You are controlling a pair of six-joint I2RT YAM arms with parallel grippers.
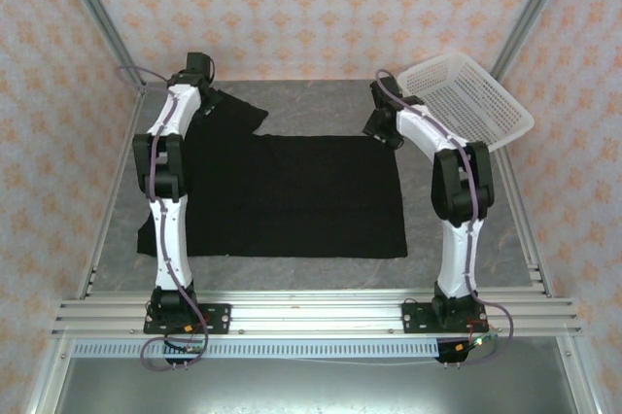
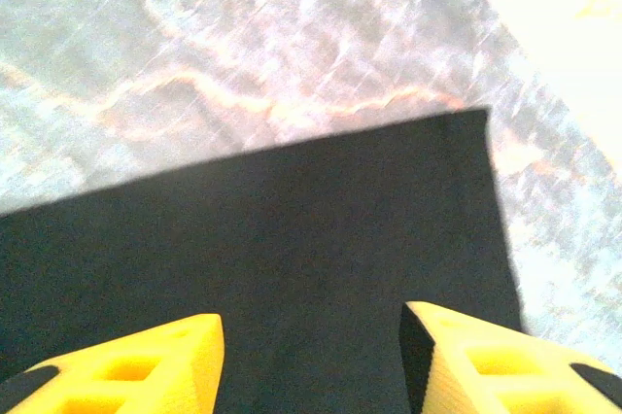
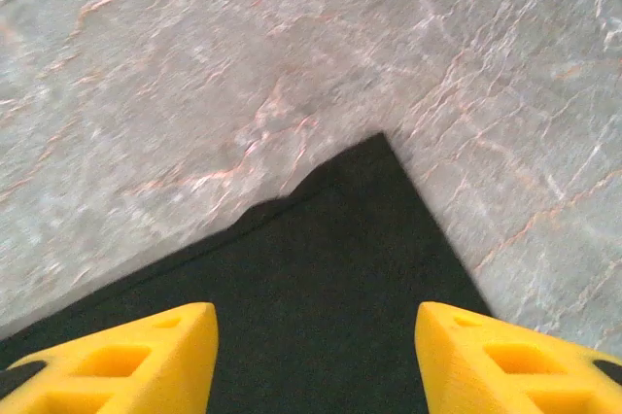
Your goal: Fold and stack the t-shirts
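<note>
T-shirt (image 1: 292, 195) lies spread flat on the table (image 1: 321, 103), between the two arms, plain black side up; no print is visible. It lies sideways, with one sleeve (image 1: 233, 111) at the far left and a straight edge on the right. No fold is visible and nothing is stacked, so the task appears to be at its start: all folds and the stacking remain.

Left gripper (image 2: 311, 322) is open, fingers apart over the sleeve's squared end. Right gripper (image 3: 316, 312) is open over the far right corner (image 3: 379, 142). Neither holds cloth. A white basket (image 1: 466, 98) sits at the far right.
</note>
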